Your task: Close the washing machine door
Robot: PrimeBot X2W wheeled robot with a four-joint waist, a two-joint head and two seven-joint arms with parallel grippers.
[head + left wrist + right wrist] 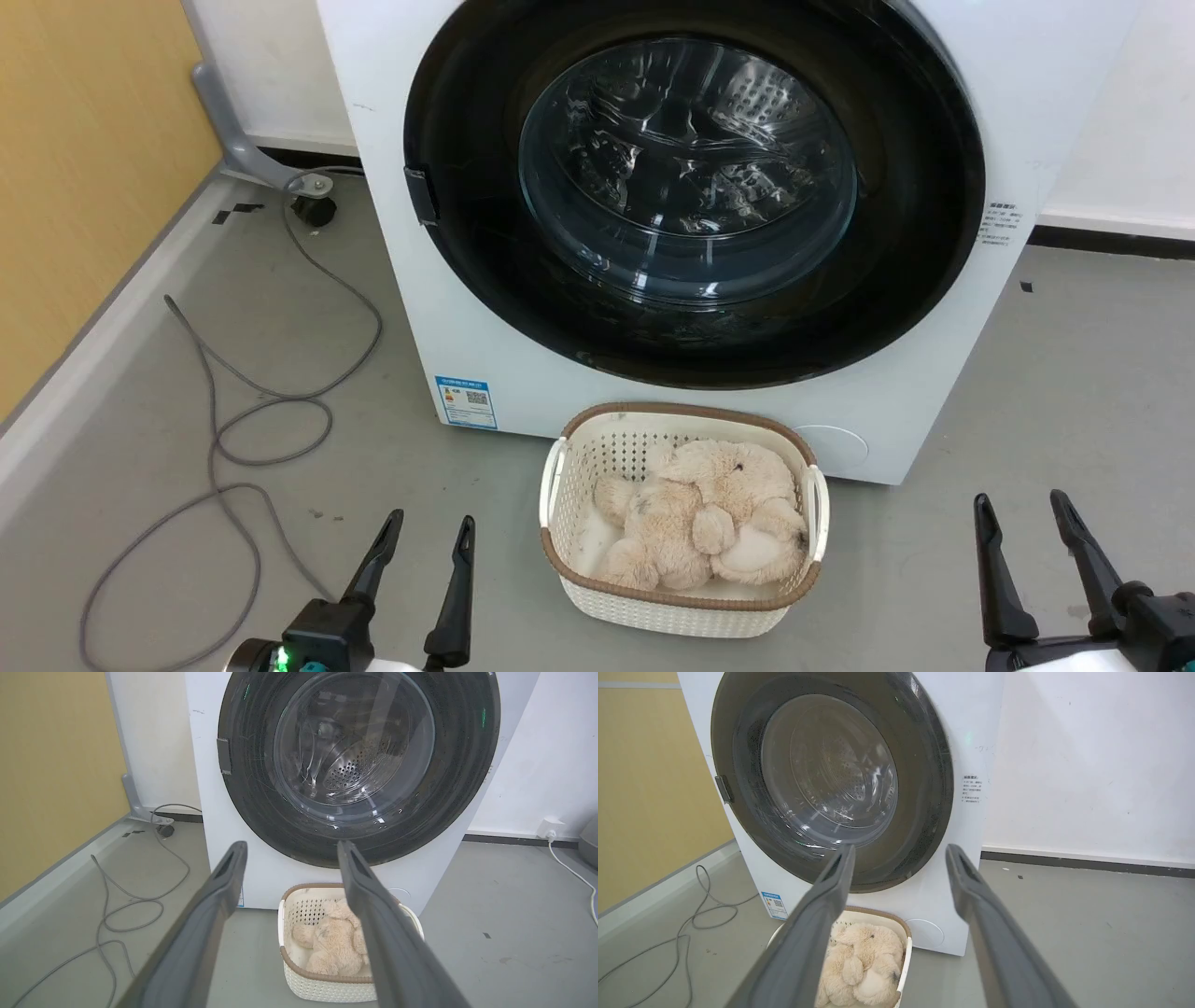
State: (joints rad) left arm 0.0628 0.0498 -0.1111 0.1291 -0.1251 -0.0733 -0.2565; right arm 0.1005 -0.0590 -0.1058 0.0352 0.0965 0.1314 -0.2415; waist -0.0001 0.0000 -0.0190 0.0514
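Observation:
The washing machine point(420, 308) is a white front-loader filling the top of the head view. Its door point(691, 177), a glossy black ring around a bulging glass window, lies flat against the machine's front, with a small dark tab point(422, 194) at its left edge. The steel drum shows through the glass. My left gripper point(429, 523) stands open at the lower left, and my right gripper point(1019, 497) stands open at the lower right. Both are well short of the machine and hold nothing. The wrist views look past the left gripper point(292, 844) and right gripper point(901, 847) at the door point(355, 751) point(826, 774).
A white basket point(681, 411) holding a beige plush toy point(700, 527) stands on the floor right before the machine. A grey cable point(233, 392) loops over the floor at the left, beside a yellow wall point(84, 168) and a grey wheeled base point(308, 191).

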